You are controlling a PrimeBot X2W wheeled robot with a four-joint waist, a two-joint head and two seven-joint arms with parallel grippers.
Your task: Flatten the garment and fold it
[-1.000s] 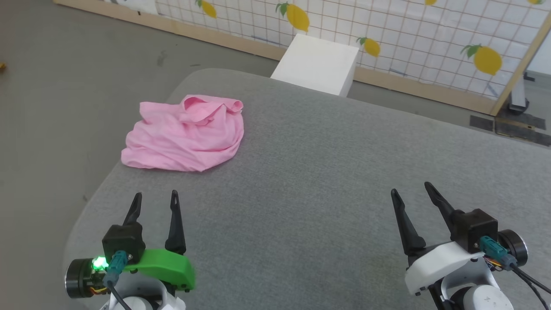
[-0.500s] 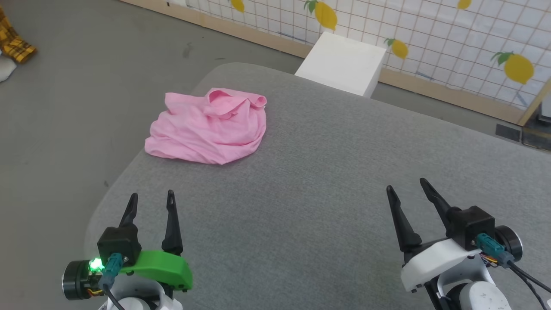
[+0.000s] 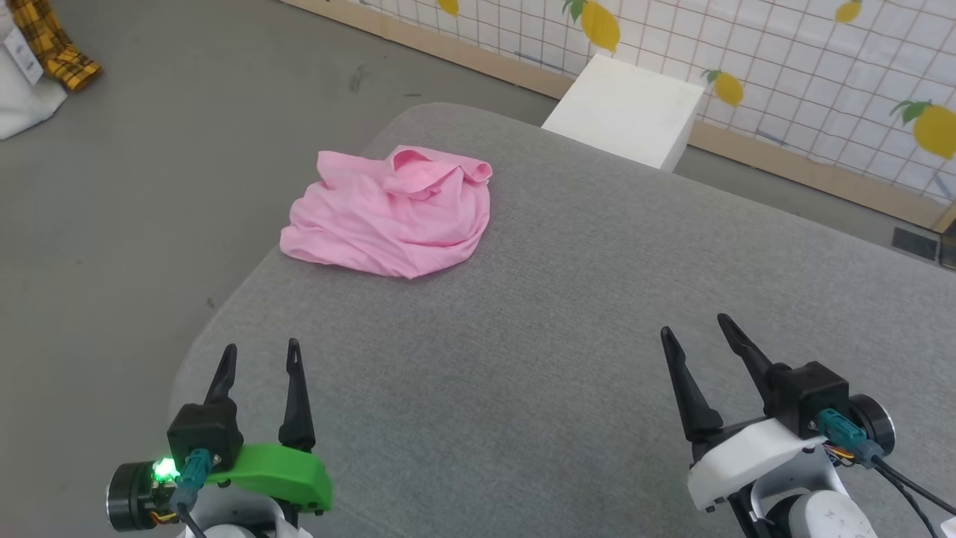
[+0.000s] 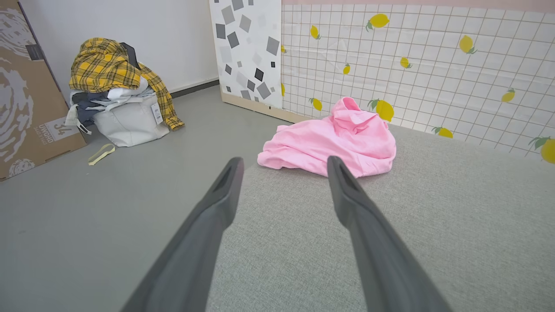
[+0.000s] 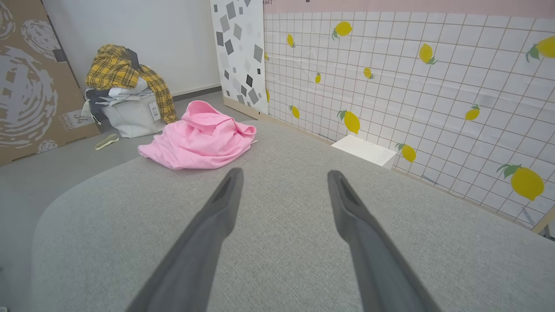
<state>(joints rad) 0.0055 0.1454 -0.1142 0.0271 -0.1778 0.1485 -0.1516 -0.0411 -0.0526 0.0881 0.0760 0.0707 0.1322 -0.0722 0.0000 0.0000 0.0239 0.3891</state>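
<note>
Grey woven cloth covers the wide table (image 3: 567,299), the largest thing here, with a grey floor (image 3: 134,187) around it. The garment (image 3: 388,224) lies on the far left corner of this table as a crumpled pink heap. It is not flat, one fold stands up at the far side, and its left edge reaches the rim of the table.

The heap is wider than it is deep, so I judge that its long axis runs about across the head view, from left to right.

From the left pincer (image 3: 261,345) the garment is straight ahead and a little to the right, well apart. In the left wrist view it sits just beyond the two fingertips. From the right pincer (image 3: 693,324) it is far ahead and far to the left. The left arm is therefore nearer, and I think the first reach belongs to it.

Both pincers hover well above the near side of the table with the fingers apart and nothing between them.

On the floor stands a white bag (image 4: 130,125) heaped with clothes, and a yellow checked shirt (image 4: 104,65) lies on top. A white box (image 3: 627,108) stands behind the table; I cannot tell if it holds something.
</note>
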